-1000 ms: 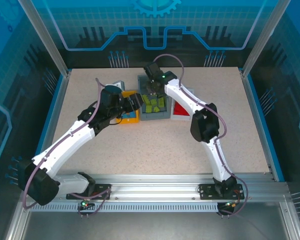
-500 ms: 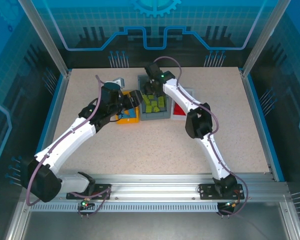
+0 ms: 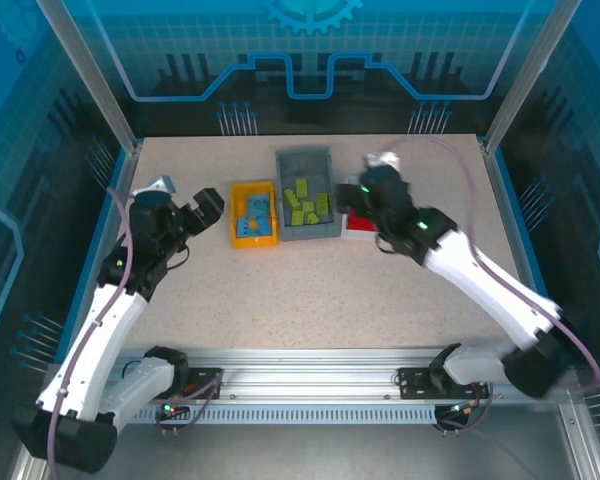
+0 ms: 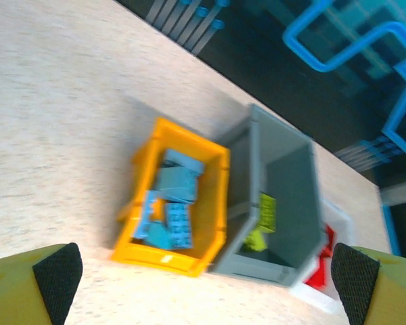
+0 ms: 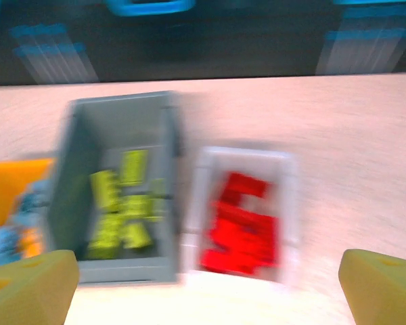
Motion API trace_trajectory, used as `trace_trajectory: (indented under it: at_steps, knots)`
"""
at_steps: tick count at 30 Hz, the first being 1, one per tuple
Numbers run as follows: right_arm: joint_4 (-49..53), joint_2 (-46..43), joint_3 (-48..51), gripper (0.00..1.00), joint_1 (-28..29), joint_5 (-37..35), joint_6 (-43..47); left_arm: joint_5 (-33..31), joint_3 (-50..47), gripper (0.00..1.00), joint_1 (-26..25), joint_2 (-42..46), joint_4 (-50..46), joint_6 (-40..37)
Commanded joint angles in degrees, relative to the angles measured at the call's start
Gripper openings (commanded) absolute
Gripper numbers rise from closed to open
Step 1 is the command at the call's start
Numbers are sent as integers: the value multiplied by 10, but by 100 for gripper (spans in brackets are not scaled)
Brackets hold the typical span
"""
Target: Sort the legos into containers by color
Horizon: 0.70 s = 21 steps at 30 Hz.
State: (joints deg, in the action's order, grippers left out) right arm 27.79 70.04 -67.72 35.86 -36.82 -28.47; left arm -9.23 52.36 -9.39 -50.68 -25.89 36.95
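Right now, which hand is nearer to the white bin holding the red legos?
Right. The right hand is at the white bin's far edge, beside the grey bin. The left hand sits out past the yellow bin, two bins away.

A speckled beige table (image 3: 310, 290) sits inside an enclosure of blue translucent panels (image 3: 310, 45) printed with circuit-style lines and a gear emblem. Silver aluminium posts (image 3: 88, 75) frame the corners, and a grooved aluminium rail (image 3: 310, 375) spans the near edge.
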Motion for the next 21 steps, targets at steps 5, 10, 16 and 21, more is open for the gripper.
trace_trajectory:
  at_steps: [5,10,16,21]
  knots:
    - [-154,-147,311,100,-188,-22,87,-284,-160,99,6,-6,74,-85]
    - [-360,-163,458,100,-241,25,189,-263,-254,99,6,-45,289,-287]
    - [-559,-46,489,100,-294,109,220,-198,-332,99,35,-168,570,-344]
    - [-647,44,458,100,-327,189,234,-135,-300,99,49,-289,686,-366]
